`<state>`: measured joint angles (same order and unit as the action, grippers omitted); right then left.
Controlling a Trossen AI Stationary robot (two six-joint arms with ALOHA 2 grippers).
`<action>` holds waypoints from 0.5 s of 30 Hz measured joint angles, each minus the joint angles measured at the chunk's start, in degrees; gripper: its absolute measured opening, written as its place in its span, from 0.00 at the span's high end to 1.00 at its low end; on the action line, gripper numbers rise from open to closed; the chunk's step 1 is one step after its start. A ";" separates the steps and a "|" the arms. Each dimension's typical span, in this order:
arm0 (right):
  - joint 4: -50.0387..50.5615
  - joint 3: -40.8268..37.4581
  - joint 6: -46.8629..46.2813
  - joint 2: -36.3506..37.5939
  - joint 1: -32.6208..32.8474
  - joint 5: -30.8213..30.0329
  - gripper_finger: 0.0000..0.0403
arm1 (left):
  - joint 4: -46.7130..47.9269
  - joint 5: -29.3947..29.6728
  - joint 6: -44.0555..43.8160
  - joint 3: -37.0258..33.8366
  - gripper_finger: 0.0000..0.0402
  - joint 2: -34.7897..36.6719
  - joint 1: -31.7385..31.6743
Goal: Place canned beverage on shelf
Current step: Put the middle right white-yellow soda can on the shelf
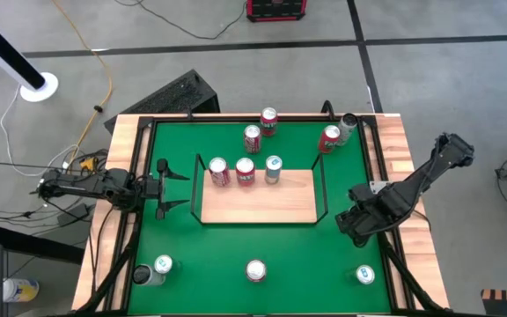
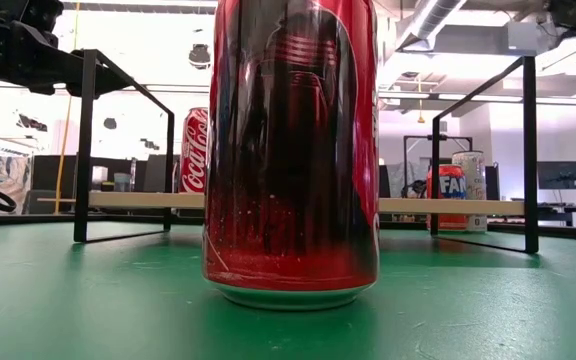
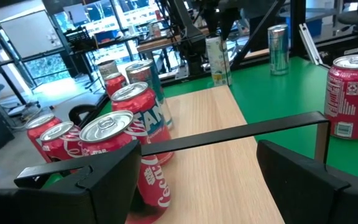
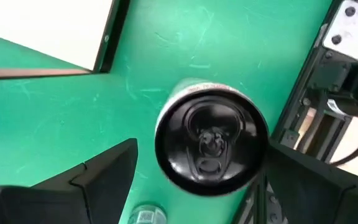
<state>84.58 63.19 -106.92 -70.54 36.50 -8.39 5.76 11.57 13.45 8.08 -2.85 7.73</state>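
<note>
It was a robotics lab: bare concrete floor (image 1: 429, 79) strewn with cables (image 1: 91, 53), exposed ceiling ducts (image 2: 438, 15), workbenches with monitors (image 2: 560, 176) behind.

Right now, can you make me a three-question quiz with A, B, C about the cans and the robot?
1. Where is the left tool?
A) at the shelf's left end
B) over the table's front cans
C) behind the shelf

2. How many cans stand on the shelf?
A) none
B) three
C) eight

3. How is the right tool?
A) shut tight
B) gripping the shelf rail
C) open over a black-topped can

Answers:
1 A, it faces the black rail at that end.
2 B, three stand along its back edge.
3 C, its fingers stand apart on either side of the can.
</note>
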 joint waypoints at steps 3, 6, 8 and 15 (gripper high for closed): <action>-1.35 -1.70 0.75 -0.03 -1.17 -0.56 0.10 | 0.00 0.00 0.00 -0.01 0.24 0.00 0.01; -1.35 -2.61 0.88 -0.04 -1.99 -0.58 0.10 | 0.00 0.00 -0.04 -0.02 0.24 0.00 0.00; -1.65 -2.60 1.47 -0.03 -2.26 -0.76 0.10 | 0.00 -0.02 -0.04 0.00 0.24 0.00 0.00; -1.79 -2.59 1.98 -0.04 -2.26 1.23 0.10 | 0.00 -0.02 0.00 0.00 0.24 0.02 0.00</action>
<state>82.79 60.60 -104.95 -70.59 34.24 -7.15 5.76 11.55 13.45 8.08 -2.83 7.73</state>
